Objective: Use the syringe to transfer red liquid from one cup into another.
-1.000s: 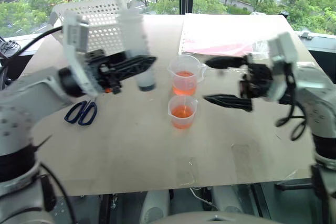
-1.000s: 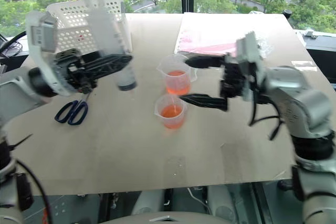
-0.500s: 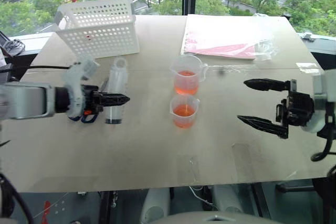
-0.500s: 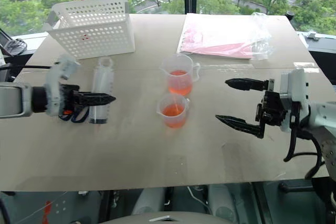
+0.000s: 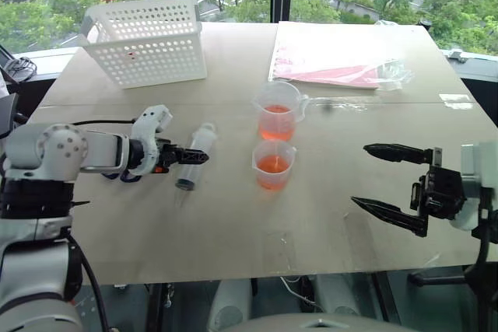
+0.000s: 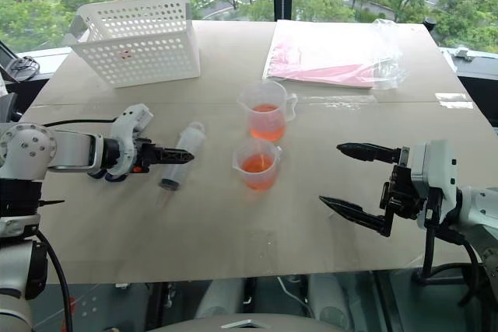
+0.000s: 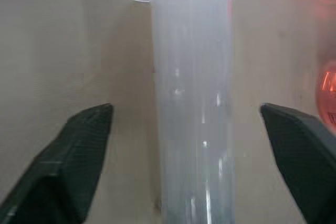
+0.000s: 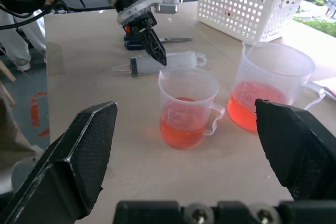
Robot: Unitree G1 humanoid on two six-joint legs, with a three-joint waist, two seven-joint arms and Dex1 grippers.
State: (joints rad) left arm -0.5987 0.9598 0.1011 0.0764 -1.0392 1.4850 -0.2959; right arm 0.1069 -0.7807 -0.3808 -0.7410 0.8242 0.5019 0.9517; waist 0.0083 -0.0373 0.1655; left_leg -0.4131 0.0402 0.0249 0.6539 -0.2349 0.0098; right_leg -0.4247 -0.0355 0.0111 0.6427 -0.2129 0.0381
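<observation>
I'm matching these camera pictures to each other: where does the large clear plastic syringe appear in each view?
Left eye: syringe lying on the table, left of centre.
Right eye: syringe, left of centre.
Left wrist: barrel running up the middle.
Right wrist: behind the cups.
Shared landmark: smaller clear cup of red liquid.

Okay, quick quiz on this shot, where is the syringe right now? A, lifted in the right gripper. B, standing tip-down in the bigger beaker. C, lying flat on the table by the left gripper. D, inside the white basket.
C: the syringe lies on its side on the table, between the open fingers of the left gripper, which do not touch it in the left wrist view.
</observation>
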